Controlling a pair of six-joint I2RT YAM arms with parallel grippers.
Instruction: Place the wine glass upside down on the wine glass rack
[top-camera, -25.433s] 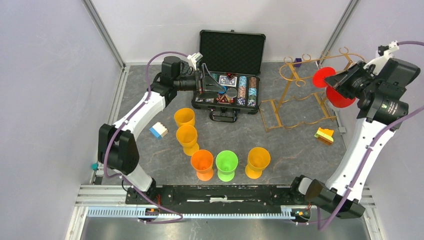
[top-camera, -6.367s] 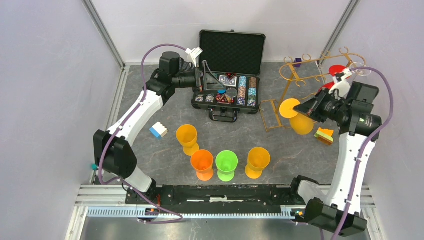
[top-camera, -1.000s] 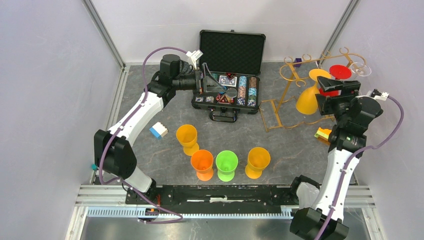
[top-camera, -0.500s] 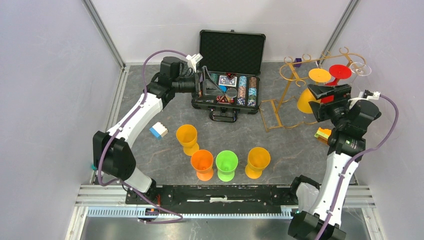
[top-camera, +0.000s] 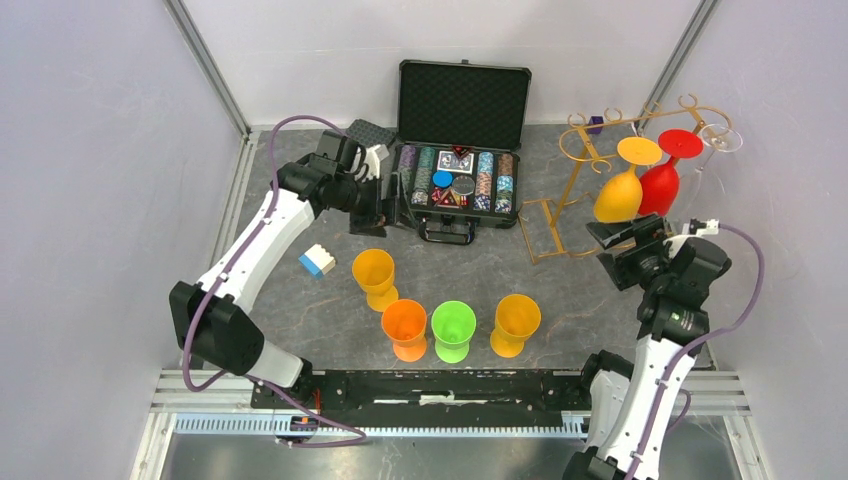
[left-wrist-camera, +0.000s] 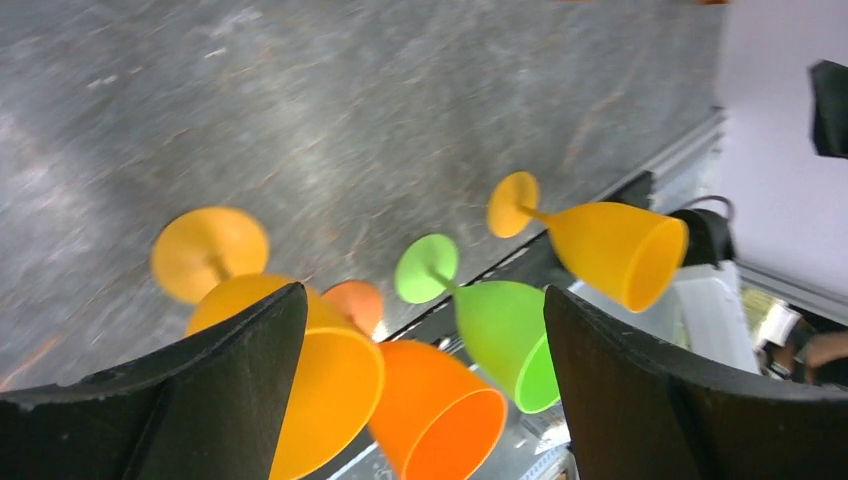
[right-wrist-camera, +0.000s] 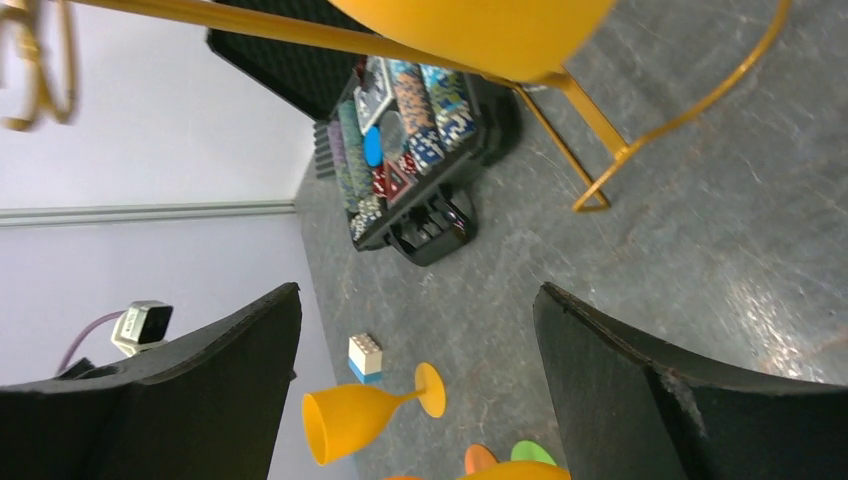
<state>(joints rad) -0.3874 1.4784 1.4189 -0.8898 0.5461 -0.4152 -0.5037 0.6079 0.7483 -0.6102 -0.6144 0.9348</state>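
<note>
Glasses (top-camera: 453, 330) look like light, stiff, smooth plastic, best pinched at the stem under the bowl; four stand upright on the near bench (top-camera: 600, 290), three hang upside down on the rack (top-camera: 572, 172) far right, left gripper (left-wrist-camera: 425, 300) and right gripper (right-wrist-camera: 417, 290) gape empty, and the right wrist view cuts off most of the rack.

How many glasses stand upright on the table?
4: yellow glass farther back; orange glass, green glass, second yellow glass in a row in front of it. None seems hidden.

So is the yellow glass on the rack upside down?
Yes, upside down: the yellow glass hangs from the gold rack, foot up top, bowl below.
</note>
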